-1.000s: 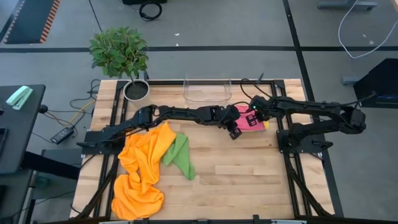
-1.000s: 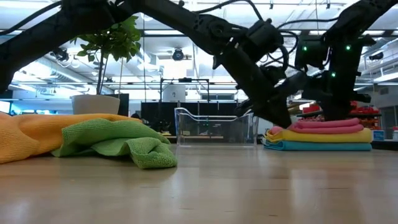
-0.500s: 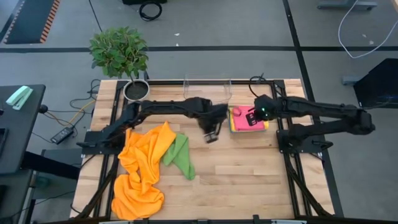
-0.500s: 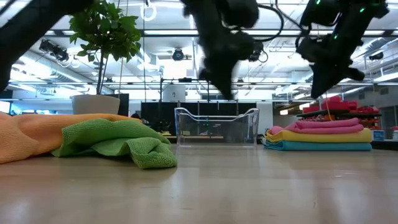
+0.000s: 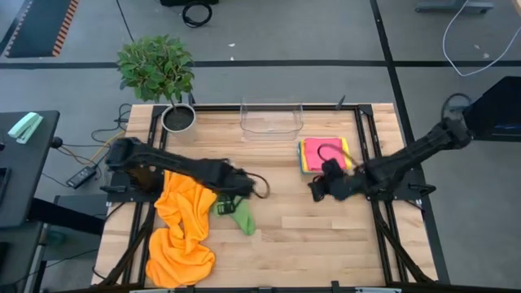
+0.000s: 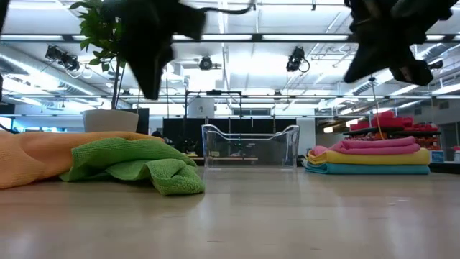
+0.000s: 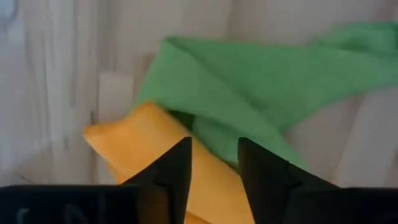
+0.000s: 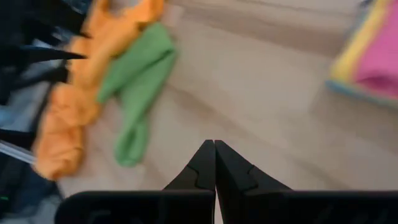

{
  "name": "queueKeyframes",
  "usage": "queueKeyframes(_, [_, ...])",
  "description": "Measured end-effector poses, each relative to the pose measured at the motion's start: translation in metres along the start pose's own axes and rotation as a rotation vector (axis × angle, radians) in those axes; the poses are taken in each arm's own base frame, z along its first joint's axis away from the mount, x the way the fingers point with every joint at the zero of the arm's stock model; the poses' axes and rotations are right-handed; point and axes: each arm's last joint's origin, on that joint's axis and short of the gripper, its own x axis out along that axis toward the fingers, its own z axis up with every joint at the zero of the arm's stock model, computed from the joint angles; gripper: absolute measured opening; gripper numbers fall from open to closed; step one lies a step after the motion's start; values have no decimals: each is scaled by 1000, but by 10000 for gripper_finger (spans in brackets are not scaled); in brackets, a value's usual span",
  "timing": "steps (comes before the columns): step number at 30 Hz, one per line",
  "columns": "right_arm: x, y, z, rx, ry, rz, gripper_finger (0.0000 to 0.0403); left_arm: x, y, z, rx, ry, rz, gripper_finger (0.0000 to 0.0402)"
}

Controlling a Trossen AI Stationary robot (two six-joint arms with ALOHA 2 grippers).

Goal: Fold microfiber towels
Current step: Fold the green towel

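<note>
Left gripper (image 5: 230,202): hovering over the green towel (image 5: 239,213) near the table's middle-left, fingers (image 7: 176,171) standing slightly apart, gripping nothing; green and orange cloth are showing just below them in the wrist view.

Right gripper (image 5: 316,189): hanging above bare wood just in front of the folded stack, fingertips (image 8: 214,163) pressed together, holding nothing.

Orange towels (image 5: 182,224): lying crumpled in a long heap on the table's left side, touching the green towel.

Folded stack (image 5: 321,154): sitting at the right rear, pink towel (image 6: 379,144) on top, yellow (image 6: 374,156) under it, blue (image 6: 370,169) lowest.

Clear bin (image 5: 272,117): standing at the rear edge, beside the stack.

Potted plant (image 5: 163,77): occupying the rear-left corner.
</note>
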Motion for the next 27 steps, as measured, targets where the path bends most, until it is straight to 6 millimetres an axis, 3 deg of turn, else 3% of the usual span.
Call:
queueKeyframes(4, [13, 15, -29, 74, -29, 64, 6, 24, 15, -36, -195, -23, -82, 163])
queueKeyframes(8, [27, 25, -53, 113, 5, 126, 6, 53, 19, -61, -266, 2, -150, 182])
queueKeyframes(11, [32, 29, -67, 145, 31, 160, 6, 63, 12, -64, -263, -31, -247, 193])
queueKeyframes(16, [41, 31, -81, 189, 52, 175, 6, 51, -9, -55, -178, -135, -310, 203])
queueKeyframes(20, [45, 30, -85, 181, 54, 161, 6, 27, -34, -45, 5, -307, -325, 196])
queueKeyframes(23, [46, 29, -85, 159, 53, 160, 6, 14, -61, -42, 304, -471, -313, 185])
queueKeyframes(27, [45, 30, -86, 71, 107, 167, 6, 23, -91, -45, 594, -578, -184, 175])
